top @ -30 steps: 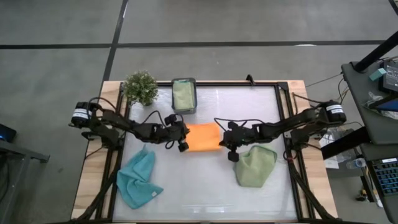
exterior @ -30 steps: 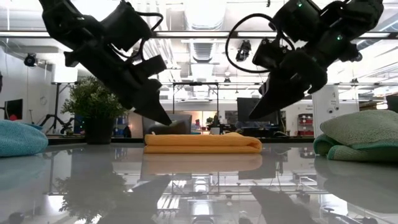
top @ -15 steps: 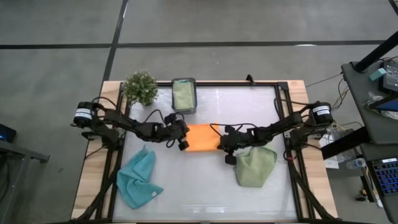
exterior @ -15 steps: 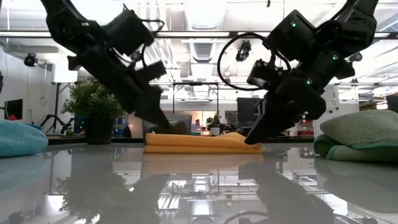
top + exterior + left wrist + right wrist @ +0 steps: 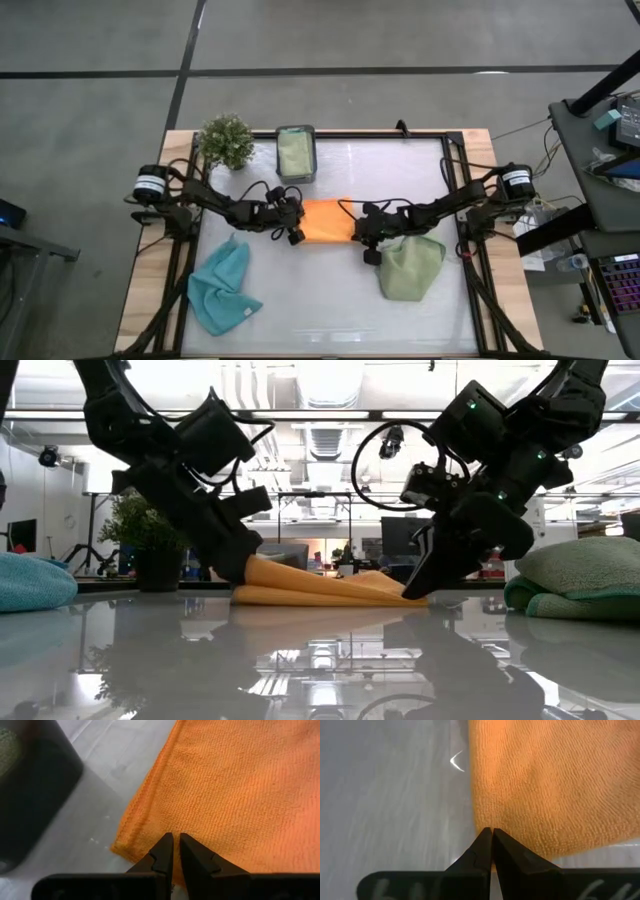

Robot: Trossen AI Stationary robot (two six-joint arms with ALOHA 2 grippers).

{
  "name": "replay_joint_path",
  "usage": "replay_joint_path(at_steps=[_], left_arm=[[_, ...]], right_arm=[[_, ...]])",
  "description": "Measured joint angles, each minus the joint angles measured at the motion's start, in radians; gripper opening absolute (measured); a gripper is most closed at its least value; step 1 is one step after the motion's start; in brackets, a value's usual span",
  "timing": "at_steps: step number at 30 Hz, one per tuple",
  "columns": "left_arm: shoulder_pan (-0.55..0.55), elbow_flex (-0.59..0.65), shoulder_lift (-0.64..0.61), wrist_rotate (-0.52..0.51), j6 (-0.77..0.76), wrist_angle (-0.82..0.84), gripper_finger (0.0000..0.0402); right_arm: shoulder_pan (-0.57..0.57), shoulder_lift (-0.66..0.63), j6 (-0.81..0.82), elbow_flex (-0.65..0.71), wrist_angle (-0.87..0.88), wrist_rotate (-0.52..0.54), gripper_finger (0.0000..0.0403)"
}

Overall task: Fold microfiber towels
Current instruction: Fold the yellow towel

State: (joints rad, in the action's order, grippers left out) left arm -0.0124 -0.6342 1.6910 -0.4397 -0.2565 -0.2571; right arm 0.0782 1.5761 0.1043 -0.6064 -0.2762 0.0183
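Place: you are working in a robotics lab or open workshop hall.
Floor: you see bare grey concrete slabs (image 5: 400, 40) with dark seams around the bench.
Bench: your white-topped table with a pale wooden rim (image 5: 150, 290) carries two dark arms on black frames.
Ceiling: you look across at exposed ducts and long strip lights (image 5: 330, 415).
Background: dark computer monitors (image 5: 395, 538) stand on desks behind the bench.

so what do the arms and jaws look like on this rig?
Both arms are dark, jointed, with loose black cables looping along them. Each has a black-and-white cylindrical motor housing near its base. The left gripper and right gripper end in matte black, wedge-shaped jaws tapering to points.
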Motion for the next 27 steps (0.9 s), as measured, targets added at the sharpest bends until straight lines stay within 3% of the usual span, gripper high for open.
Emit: replay_joint_path(at_steps=[14,18,21,27], left_arm=[[-0.001,-0.002,-0.089,0.015,0.01,0.022,0.0019],[-0.001,-0.002,-0.091,0.016,0.009,0.022,0.0019],[-0.001,-0.001,-0.077,0.015,0.008,0.002,0.0019],[0.0,-0.001,-0.057,0.013,0.007,-0.028,0.0019]], right_arm=[[-0.016,-0.125,-0.03,-0.01,0.05,0.008,0.0012],[-0.054,-0.146,-0.076,-0.01,0.018,0.089,0.0012],[-0.092,-0.134,-0.104,-0.01,-0.054,0.14,0.0012],[-0.172,-0.028,-0.074,-0.009,-0.21,0.143,0.0012]])
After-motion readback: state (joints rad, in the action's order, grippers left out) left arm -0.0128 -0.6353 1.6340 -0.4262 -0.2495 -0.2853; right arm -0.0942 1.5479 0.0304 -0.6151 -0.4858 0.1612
